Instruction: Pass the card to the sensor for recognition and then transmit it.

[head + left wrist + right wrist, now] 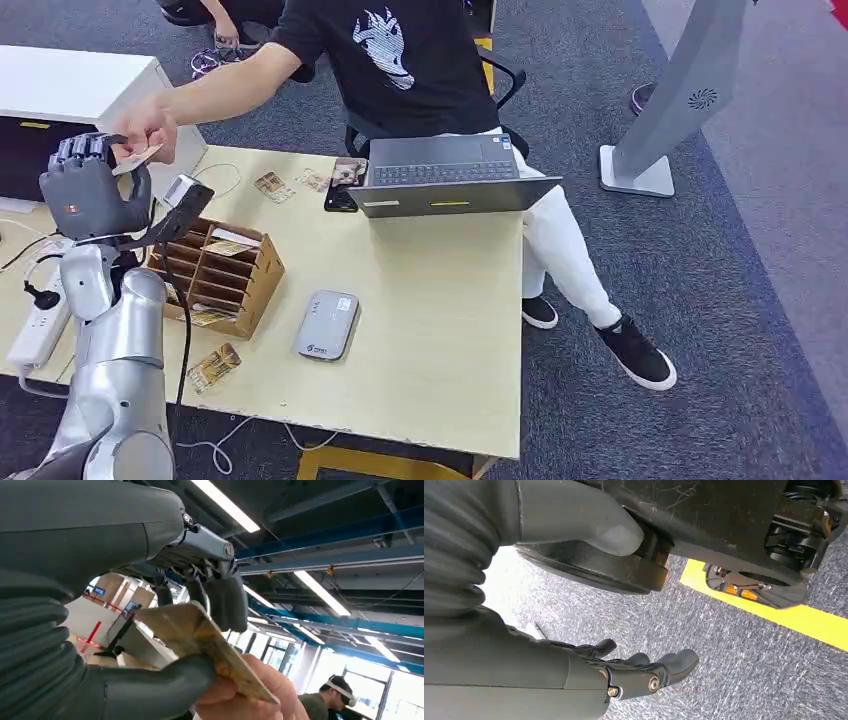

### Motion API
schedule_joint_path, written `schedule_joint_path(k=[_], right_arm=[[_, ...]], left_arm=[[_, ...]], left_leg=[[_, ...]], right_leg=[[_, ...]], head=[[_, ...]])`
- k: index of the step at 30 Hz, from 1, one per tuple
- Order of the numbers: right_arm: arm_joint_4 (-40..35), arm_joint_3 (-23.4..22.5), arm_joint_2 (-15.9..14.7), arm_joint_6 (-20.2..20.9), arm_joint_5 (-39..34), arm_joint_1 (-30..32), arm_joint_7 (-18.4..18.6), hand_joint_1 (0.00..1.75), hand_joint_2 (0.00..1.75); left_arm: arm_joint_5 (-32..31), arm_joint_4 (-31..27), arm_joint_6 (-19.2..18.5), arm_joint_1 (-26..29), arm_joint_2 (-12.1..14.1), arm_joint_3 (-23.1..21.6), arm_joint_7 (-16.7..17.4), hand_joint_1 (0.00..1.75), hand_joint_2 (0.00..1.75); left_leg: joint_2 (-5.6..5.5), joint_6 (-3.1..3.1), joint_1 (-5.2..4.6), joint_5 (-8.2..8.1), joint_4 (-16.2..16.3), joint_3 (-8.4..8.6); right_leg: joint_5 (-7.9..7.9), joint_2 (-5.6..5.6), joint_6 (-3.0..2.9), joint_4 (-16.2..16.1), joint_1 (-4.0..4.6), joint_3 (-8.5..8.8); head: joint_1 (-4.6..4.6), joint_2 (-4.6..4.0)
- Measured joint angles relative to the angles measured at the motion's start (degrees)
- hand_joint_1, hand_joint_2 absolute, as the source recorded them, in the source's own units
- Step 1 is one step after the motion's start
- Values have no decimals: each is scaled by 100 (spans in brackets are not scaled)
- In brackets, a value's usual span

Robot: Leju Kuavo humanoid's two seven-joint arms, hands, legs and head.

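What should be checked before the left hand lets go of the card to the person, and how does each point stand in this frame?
1. Card in the left hand: ok, pinched between thumb and fingers.
2. Person's hand on the card: ok, their fingers grip its far end in the left wrist view.
3. Card clear of the wooden sorter: ok, held raised above it.
4. Card already read by the sensor: cannot tell.
5. Right hand out of the way: ok, hanging over the carpet, holding nothing.
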Motion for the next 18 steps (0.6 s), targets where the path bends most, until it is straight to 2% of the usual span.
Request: schedule_joint_path(k=[10,18], right_arm=[[-9,-2,0,-20,44,2,-2,0,175],[-17,-2,0,-59,79,2,2,0,175]], left_arm=[[144,-4,0,-6,-9,7,-177,175,175],[230,0,0,-34,-11,7,-179,175,175]], left_leg=[[-1,0,0,0,0,0],[-1,0,0,0,0,0]], right_leg=[[0,0,0,0,0,0],[0,0,0,0,0,0]], head=[[0,0],[0,0]])
